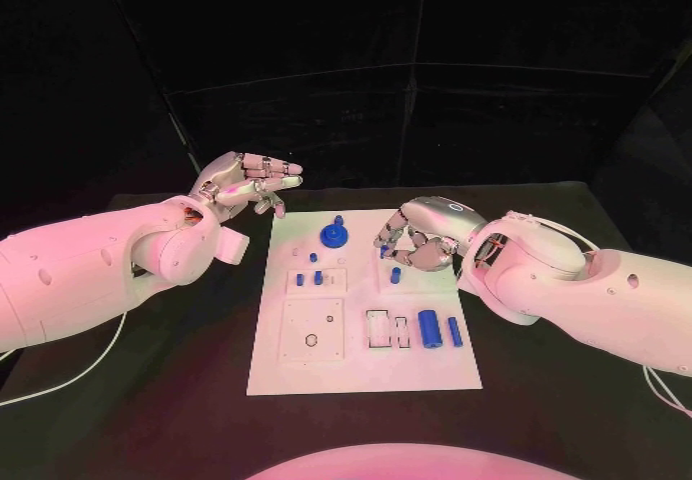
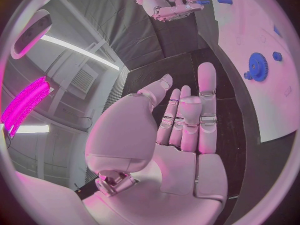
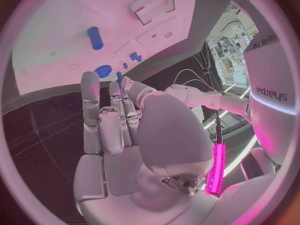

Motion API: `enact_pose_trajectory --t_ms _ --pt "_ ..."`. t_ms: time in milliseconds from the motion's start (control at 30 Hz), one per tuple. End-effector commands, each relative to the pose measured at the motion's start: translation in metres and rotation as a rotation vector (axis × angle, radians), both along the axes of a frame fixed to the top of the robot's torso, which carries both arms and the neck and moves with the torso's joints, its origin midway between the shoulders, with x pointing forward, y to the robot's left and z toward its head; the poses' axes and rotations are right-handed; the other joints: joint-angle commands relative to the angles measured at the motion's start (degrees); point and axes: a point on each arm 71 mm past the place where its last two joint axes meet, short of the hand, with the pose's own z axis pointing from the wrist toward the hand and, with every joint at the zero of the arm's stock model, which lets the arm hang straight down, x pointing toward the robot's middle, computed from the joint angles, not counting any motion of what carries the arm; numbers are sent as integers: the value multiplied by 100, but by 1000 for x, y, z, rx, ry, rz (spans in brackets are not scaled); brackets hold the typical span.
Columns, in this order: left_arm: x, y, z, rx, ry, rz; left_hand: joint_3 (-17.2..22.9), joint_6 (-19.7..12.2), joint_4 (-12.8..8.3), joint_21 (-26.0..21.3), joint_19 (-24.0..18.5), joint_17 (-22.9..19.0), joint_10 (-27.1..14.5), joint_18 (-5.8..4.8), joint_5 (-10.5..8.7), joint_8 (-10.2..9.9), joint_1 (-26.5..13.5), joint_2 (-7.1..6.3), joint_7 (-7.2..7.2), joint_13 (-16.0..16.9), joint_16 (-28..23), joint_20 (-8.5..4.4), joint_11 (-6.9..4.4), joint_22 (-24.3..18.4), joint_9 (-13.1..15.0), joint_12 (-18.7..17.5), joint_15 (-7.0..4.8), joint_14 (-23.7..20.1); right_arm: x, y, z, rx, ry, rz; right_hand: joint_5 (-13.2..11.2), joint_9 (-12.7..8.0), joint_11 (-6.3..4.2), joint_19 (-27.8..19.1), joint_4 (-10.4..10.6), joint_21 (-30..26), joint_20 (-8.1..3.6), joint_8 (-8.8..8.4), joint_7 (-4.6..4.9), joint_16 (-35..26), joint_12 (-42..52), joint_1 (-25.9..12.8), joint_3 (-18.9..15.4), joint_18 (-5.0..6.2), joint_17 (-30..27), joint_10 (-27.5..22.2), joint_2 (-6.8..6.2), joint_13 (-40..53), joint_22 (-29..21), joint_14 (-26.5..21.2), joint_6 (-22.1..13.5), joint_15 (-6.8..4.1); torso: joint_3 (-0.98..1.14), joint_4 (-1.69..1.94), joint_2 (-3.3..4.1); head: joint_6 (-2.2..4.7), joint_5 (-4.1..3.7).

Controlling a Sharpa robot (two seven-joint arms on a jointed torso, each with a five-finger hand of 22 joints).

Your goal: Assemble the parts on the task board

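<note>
My right hand (image 1: 418,240), right of centre, pinches a small blue peg (image 1: 384,250) over the task board (image 1: 361,370); my left hand (image 1: 245,182), upper left, hovers off the board, fingers loosely apart, holding nothing; blue gear (image 1: 335,236) at board's top.

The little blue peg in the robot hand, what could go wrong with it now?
1. The right robot hand seems to hold the blue peg only at its fingertips, so the peg could slip and roll across the task board.
2. In the head view its fingers cover the spot below, so the peg might miss its hole.
3. Another blue piece sits close by and could get bumped.
</note>
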Motion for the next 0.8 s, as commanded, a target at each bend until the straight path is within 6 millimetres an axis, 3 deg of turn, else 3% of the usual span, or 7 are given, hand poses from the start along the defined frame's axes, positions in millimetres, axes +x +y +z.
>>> enact_pose_trajectory --t_ms 33,100,133,300,400,500,800 --pt "1 -1 2 -8 -13 6 -31 -26 0 -33 -19 -9 -34 72 -23 -11 37 19 -4 -4 -35 34 -1 -10 -6 30 -4 -27 -5 10 7 81 -1 41 -9 -9 17 0 -3 27 -3 -39 19 32 -39 -40 43 35 2 -6 -14 -7 3 286 -2 -37 -2 1 8 -7 99" --pt "1 -1 2 -8 -14 6 -32 -30 -2 -34 -19 -16 -38 71 -23 -12 41 20 -3 -4 -38 35 0 -11 -6 31 -3 -30 -6 15 7 86 1 55 -9 -9 17 0 -4 28 -3 -39 19 32 -39 -40 44 34 1 -6 -15 -7 4 286 -1 -37 -4 4 10 -10 165" --pt "1 -1 2 -8 -14 5 -32 -30 -2 -34 -19 -16 -38 71 -23 -12 41 20 -3 -4 -38 35 0 -11 -6 31 -3 -30 -7 20 7 91 3 67 -9 -9 17 0 -4 28 -3 -39 19 32 -40 -40 44 34 2 -6 -15 -7 5 286 -1 -37 0 -14 8 -26 239" --pt "1 -3 2 -9 -15 3 -32 -30 -2 -34 -19 -16 -38 71 -23 -12 41 20 -3 -4 -38 35 0 -11 -6 31 -3 -30 -8 37 4 92 20 108 -9 -9 19 -7 -6 20 -2 -40 21 28 -41 -43 45 37 -7 -6 -18 -8 -13 285 -1 -36 1 -32 12 -109 497" --pt "2 -4 2 -9 -16 3 -32 -30 -2 -34 -19 -16 -38 71 -23 -12 41 20 -3 -4 -38 35 0 -11 -6 31 -3 -30 -10 47 -2 87 30 130 -9 -9 19 -7 -6 19 -2 -40 21 28 -41 -44 45 37 -8 -6 -18 -8 -15 284 -1 -36 4 -30 13 -150 621" --pt "2 -6 3 -9 -16 1 -32 -30 -2 -34 -19 -16 -38 71 -23 -12 41 20 -3 -4 -38 35 0 -11 -6 31 -3 -30 -12 57 -10 78 39 152 -9 -9 20 -14 -6 12 -2 -41 22 24 -43 -47 46 40 -15 -7 -19 -8 -32 283 -1 -36 -7 -18 12 -208 758" --pt "4 -13 3 -13 -19 -10 -34 -35 -5 -37 -19 -25 -46 72 -22 -12 49 23 -1 -3 -41 37 2 -12 -5 34 -1 -34 -19 78 -40 36 61 194 -9 -9 21 -13 -7 15 -1 -42 23 34 -45 -50 49 39 3 -8 -18 -8 -27 286 -2 -34 -3 -14 9 -318 1010"
